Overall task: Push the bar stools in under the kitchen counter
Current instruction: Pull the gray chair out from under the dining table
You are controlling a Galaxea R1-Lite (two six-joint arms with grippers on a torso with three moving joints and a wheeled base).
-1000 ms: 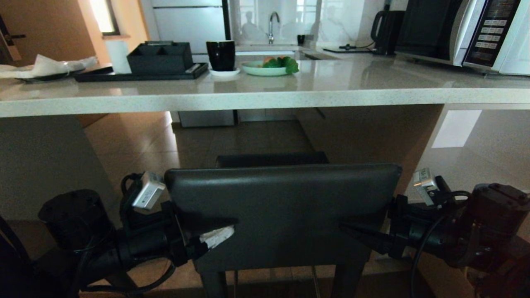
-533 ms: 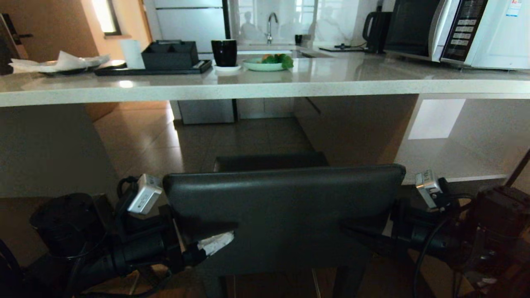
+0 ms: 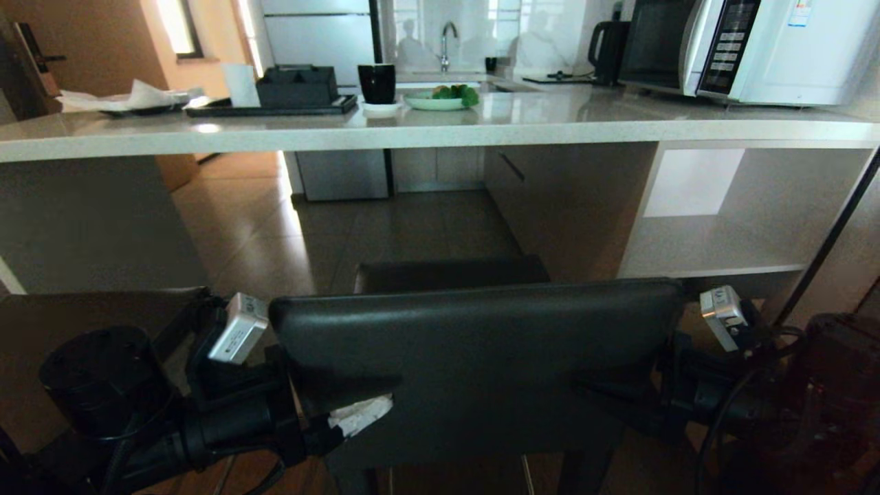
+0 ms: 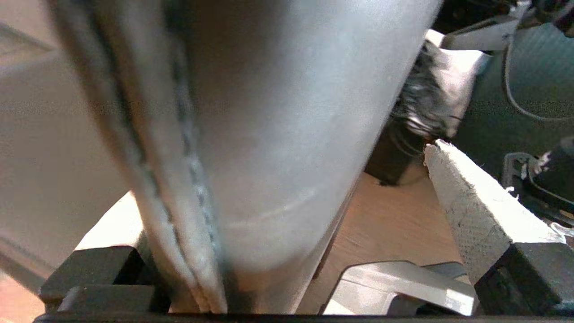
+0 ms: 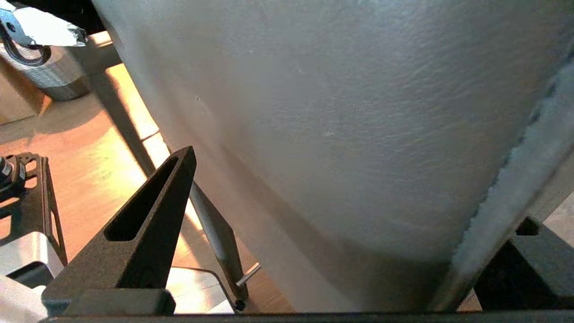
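Straddling bar stool [image 3: 474, 357] backrest, both hands wide open

No lettering on the microwave [image 3: 756, 48] panel can be read.

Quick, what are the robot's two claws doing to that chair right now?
Left end effector: open, straddling the bar stool's backrest edge.
Right end effector: open, straddling the backrest's other edge.

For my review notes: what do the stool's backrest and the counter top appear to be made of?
Stool backrest: looks like dark grey-black leather or leatherette, padded; it has a soft sheen, a fine grain and a stitched seam along its edge in the wrist views. Counter top: looks like polished stone or stone composite; it is pale, finely speckled and glossy enough to mirror the microwave.
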